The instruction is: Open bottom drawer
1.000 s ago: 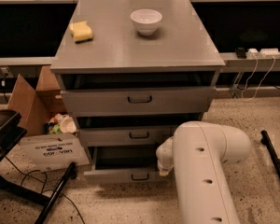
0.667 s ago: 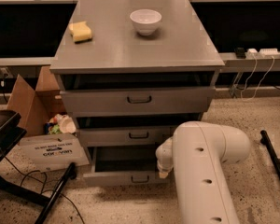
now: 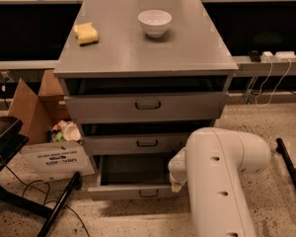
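Sitting lowest in the grey cabinet (image 3: 108,110), the bottom drawer (image 3: 130,191) is pulled out toward the camera with its plain grey inside showing. Its long front runs left to right. The hand (image 3: 176,180) is at the drawer's right end, but whether it grips anything cannot be told. A white bowl (image 3: 154,22) stands on the worktop (image 3: 187,48).

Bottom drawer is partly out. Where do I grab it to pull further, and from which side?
Take the small dark handle in the middle of the bottom drawer front, coming straight from the front. Its bar lies horizontal, so a straight pull outward looks cleanest. The hand sits by the drawer's right end, probably needing a shift toward the middle.
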`<state>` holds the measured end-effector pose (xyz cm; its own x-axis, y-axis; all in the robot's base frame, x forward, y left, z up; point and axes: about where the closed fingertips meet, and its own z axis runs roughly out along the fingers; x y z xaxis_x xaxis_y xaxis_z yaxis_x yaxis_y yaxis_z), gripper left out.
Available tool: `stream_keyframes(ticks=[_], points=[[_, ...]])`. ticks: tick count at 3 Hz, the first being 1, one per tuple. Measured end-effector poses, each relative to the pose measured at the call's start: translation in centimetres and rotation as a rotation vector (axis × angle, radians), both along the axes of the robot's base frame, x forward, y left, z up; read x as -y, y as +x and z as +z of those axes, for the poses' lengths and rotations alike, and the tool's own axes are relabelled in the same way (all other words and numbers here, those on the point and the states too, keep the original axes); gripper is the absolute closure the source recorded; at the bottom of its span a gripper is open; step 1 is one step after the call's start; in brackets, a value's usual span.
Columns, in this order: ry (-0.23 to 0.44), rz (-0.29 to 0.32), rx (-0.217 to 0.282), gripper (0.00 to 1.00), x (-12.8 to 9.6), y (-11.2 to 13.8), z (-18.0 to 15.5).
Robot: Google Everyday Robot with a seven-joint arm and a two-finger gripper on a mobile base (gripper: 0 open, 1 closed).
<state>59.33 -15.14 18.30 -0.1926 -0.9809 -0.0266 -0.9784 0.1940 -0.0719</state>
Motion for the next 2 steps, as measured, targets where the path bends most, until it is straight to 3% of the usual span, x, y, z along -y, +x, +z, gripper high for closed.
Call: stream_keyframes(ticks=[2], points=[[-0.033,-0.017,-0.008,1.0,1.25,-0.67,0.47]])
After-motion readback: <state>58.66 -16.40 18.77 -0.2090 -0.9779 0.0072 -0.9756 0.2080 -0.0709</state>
